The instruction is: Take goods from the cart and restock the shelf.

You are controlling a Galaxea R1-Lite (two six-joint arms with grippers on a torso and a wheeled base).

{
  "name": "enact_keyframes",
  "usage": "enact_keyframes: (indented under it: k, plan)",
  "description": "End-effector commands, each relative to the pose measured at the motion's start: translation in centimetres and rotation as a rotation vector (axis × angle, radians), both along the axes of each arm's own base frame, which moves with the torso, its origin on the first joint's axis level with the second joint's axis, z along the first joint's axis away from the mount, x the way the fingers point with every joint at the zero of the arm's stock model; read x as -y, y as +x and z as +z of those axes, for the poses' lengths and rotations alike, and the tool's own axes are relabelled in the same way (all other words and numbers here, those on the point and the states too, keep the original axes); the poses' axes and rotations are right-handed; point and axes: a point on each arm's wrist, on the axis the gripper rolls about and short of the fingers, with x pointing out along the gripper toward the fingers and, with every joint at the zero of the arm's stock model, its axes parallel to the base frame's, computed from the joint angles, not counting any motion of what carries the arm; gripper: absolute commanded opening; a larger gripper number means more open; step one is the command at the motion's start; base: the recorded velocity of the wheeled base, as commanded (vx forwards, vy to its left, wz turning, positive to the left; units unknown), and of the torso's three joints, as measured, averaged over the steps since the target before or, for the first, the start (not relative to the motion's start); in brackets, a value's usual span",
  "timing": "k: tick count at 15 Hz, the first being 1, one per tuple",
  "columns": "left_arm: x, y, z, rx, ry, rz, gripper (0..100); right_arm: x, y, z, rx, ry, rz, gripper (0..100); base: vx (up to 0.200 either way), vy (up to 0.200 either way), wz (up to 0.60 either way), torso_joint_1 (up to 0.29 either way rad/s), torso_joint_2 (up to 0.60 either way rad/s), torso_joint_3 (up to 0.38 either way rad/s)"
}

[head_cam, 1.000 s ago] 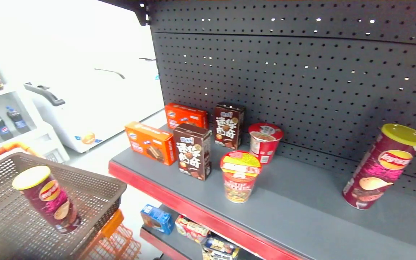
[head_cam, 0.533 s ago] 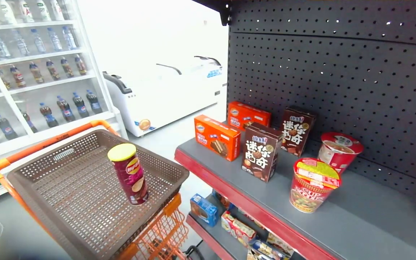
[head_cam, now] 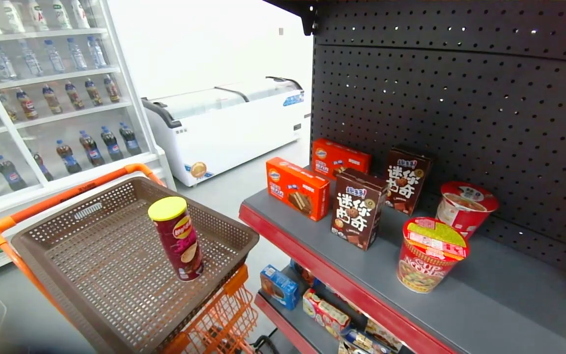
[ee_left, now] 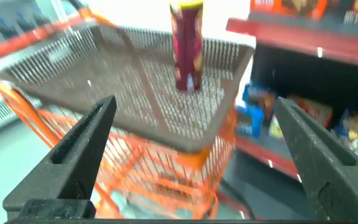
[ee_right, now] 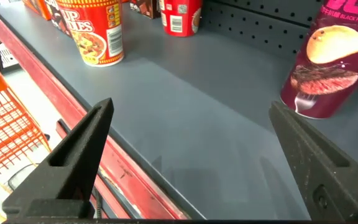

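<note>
A dark red chips can (head_cam: 177,238) with a yellow lid stands upright in the brown basket (head_cam: 91,275) of the orange cart. My left gripper (ee_left: 194,102) hangs open short of the basket (ee_left: 92,74), with the can (ee_left: 187,43) straight ahead of it. The grey shelf (head_cam: 484,305) holds two orange boxes (head_cam: 297,188), two brown boxes (head_cam: 357,209) and two cup noodles (head_cam: 430,253). My right gripper (ee_right: 191,106) stands open and empty above the shelf board (ee_right: 197,93), with a second chips can (ee_right: 334,59) beyond one finger.
A drinks cooler (head_cam: 42,98) with several bottles and a white chest freezer (head_cam: 224,128) stand behind the cart. The lower shelf carries a blue box (head_cam: 278,287) and other packs. A black pegboard wall (head_cam: 460,108) backs the shelf.
The head camera has swung left toward the cart, so the shelf's chips can has slid to the right edge. The goods themselves stand as before.
</note>
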Motion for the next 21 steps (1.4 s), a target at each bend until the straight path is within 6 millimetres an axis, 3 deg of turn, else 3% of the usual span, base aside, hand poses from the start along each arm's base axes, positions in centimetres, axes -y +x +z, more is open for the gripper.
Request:
enact_keyframes:
  k: [1, 2, 3, 7, 9, 12, 13, 17, 21]
  plan:
    - [0.0, -1.0, 5.9, 0.130, 0.025, 0.005, 100, 0.0, 0.0, 0.0, -0.001, -0.001, 0.001, 100, 0.000, 0.000, 0.00, 0.000, 0.00, 0.000]
    - [0.0, 0.0, 9.6, 0.059, 0.038, 0.011, 100, 0.0, 0.0, 0.0, -0.001, -0.001, 0.001, 100, 0.000, 0.000, 0.00, 0.000, 0.00, 0.000]
    - [0.0, 0.5, 11.7, 0.027, 0.067, 0.039, 100, 0.0, 0.0, 0.0, -0.001, -0.001, 0.001, 100, 0.000, 0.000, 0.00, 0.000, 0.00, 0.000]
    - [-0.3, 6.0, 11.3, -0.281, 0.151, 0.088, 100, 0.0, 0.0, 0.0, -0.001, -0.001, 0.001, 100, 0.000, 0.000, 0.00, 0.000, 0.00, 0.000]
    - [-0.4, 8.1, 11.4, -0.346, 0.141, 0.089, 100, 0.0, 0.0, 0.0, -0.003, -0.001, 0.001, 100, 0.000, 0.000, 0.00, 0.000, 0.00, 0.000]
    - [-0.2, 14.0, 11.4, -0.407, 0.041, 0.019, 100, 0.0, 0.0, 0.0, -0.001, -0.001, 0.001, 100, 0.000, 0.000, 0.00, 0.000, 0.00, 0.000]
    - [-0.3, 15.0, 11.3, -0.417, 0.031, 0.020, 100, 0.0, 0.0, 0.0, -0.001, -0.001, 0.001, 100, 0.000, 0.000, 0.00, 0.000, 0.00, 0.000]
    - [-0.3, 21.6, 8.3, -0.457, 0.022, -0.020, 100, 0.0, 0.0, 0.0, -0.001, -0.001, 0.001, 100, 0.000, 0.000, 0.00, 0.000, 0.00, 0.000]
    - [0.6, 25.4, 5.9, -0.409, 0.032, -0.065, 100, 0.0, 0.0, 0.0, -0.001, -0.001, 0.001, 100, 0.000, 0.000, 0.00, 0.000, 0.00, 0.000]
